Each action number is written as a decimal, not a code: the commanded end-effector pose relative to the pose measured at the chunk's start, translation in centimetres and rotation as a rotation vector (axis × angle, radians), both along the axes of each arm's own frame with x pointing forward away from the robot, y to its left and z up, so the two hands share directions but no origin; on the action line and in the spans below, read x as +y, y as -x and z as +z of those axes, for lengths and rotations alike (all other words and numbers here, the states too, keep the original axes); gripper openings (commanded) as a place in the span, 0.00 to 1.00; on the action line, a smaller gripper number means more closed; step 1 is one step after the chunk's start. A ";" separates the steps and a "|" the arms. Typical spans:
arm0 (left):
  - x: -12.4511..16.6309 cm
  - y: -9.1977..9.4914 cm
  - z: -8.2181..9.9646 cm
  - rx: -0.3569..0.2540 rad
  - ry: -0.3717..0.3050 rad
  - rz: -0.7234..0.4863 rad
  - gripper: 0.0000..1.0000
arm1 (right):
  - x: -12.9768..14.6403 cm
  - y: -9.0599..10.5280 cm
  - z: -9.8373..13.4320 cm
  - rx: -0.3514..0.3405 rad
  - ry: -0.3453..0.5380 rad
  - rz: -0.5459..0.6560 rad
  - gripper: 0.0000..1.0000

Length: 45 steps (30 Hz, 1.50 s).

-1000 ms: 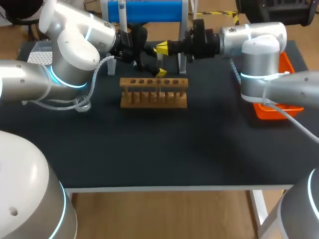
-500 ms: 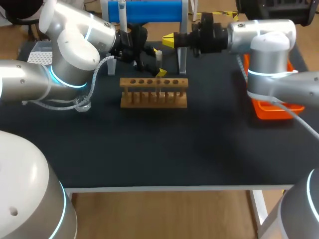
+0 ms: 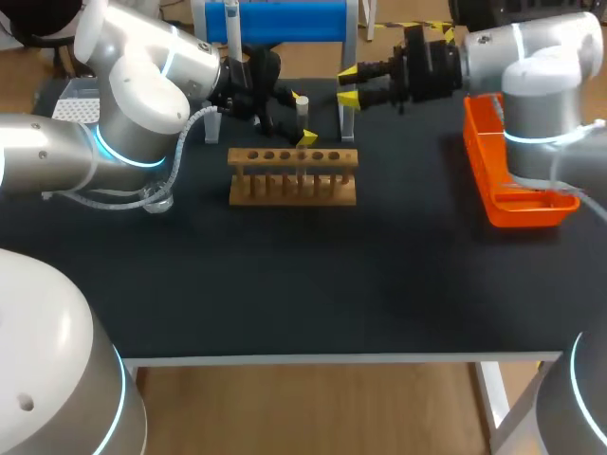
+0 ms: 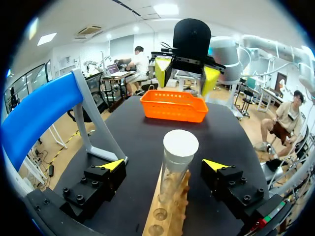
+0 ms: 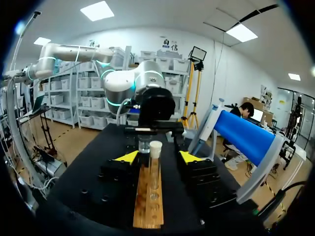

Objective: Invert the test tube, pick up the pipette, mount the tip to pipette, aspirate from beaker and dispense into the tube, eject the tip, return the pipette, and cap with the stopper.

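Test tube (image 3: 302, 112) stands upright in the wooden rack (image 3: 293, 176), capped white at its top, long axis vertical. From the head view we note our left tool (image 3: 302, 118) at the tube, fingers either side; contact is not settled here. Our right tool (image 3: 347, 84) hangs well apart, beyond the rack's far right end, fingers spread and empty. An orange basket (image 3: 512, 194) sits at the desk's (image 3: 313, 284) right edge, the blue pipette stand (image 3: 285, 21) along the far edge; the near desk offers open room.

Left wrist view: the tube (image 4: 177, 164) rises between our left tool's (image 4: 165, 164) fingers, gaps showing on both sides, so it is open around the tube, not clamped. The right tool (image 4: 186, 78) hovers ahead.

Right wrist view: the tube (image 5: 154, 169) stands ahead along the rack (image 5: 149, 199), between our spread right fingers (image 5: 127, 157) in line only. We judge the left arm nearer.
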<state>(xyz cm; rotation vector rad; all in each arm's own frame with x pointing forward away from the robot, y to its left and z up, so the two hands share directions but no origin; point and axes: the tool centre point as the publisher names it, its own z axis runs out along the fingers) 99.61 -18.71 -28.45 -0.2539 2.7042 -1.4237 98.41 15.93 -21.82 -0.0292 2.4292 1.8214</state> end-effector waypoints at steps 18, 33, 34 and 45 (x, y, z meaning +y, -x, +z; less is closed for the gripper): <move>0.0 -0.1 0.0 0.002 -0.002 -0.001 1.00 | -1.5 1.0 -2.2 0.015 0.196 -0.048 1.00; 2.6 1.7 0.6 -0.018 0.007 0.085 1.00 | -1.5 1.0 -2.2 0.015 0.196 -0.048 1.00; 2.9 1.9 0.6 -0.017 0.005 0.097 1.00 | -1.5 1.0 -2.2 0.015 0.196 -0.048 1.00; 7.0 4.1 1.5 -0.053 0.018 0.259 1.00 | -1.5 1.0 -2.2 0.015 0.196 -0.048 1.00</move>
